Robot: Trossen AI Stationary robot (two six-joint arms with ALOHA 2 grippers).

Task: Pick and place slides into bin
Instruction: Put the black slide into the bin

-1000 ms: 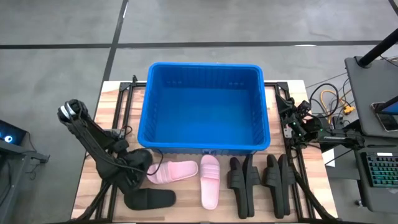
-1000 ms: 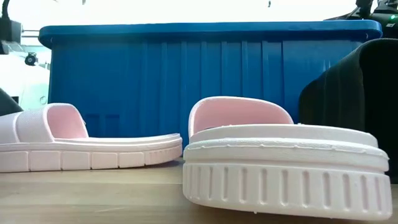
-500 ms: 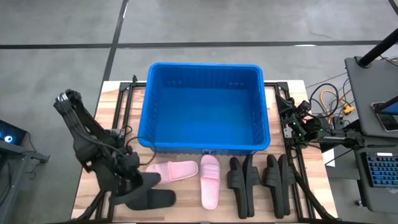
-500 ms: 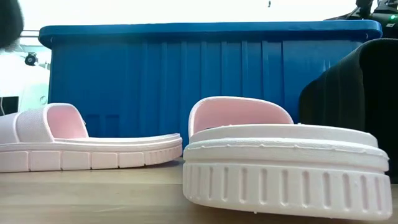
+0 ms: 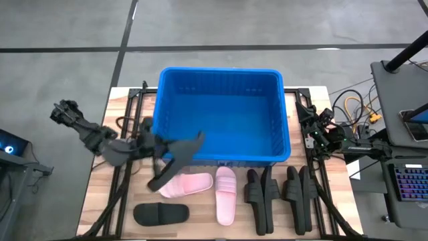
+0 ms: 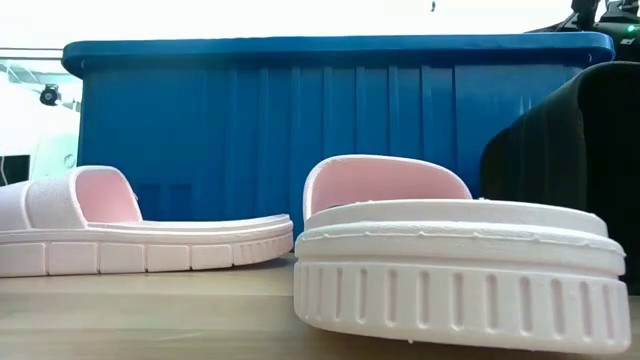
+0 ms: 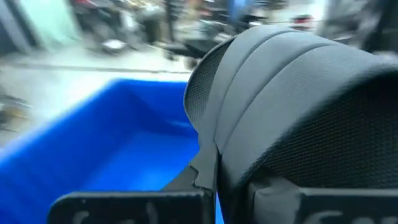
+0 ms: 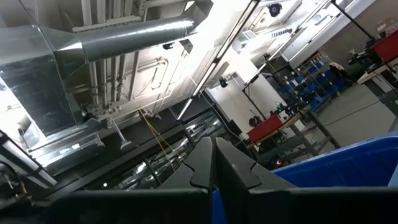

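My left gripper [image 5: 155, 148] is shut on a black slide [image 5: 179, 155], held in the air at the near left corner of the blue bin [image 5: 221, 71]. In the left wrist view the slide [image 7: 292, 106] fills the right side, with the bin [image 7: 124, 149] beyond it. Flat on the table lie another black slide [image 5: 160, 214], two pink slides [image 5: 187, 185] [image 5: 225, 195] and more black slides [image 5: 261, 193] [image 5: 297, 194]. My right gripper [image 8: 213, 165] is shut with nothing in it, parked at the table's right edge [image 5: 315, 128]. My left gripper pinches the black slide at one side [image 7: 208, 168] between its two fingers; its own body hides the exact part. The fingers come nearly level from the table's left. The slide is lifted clear, slanting from the bin's near wall down toward the pink slide.
A frame of dark rails [image 5: 134, 100] runs around the bin on the wooden table [image 5: 100, 194]. Cables [image 5: 354, 110] and a keyboard [image 5: 408, 184] sit beyond the right edge. In the low view the pink slides [image 6: 450, 260] stand before the bin's wall [image 6: 300, 140].
My left gripper has risen from the table's near left area with the black slide and swung toward the bin, tipping from pointing down to nearly level. The slide has come up off the table. It now hangs slanted by the bin's near left corner.
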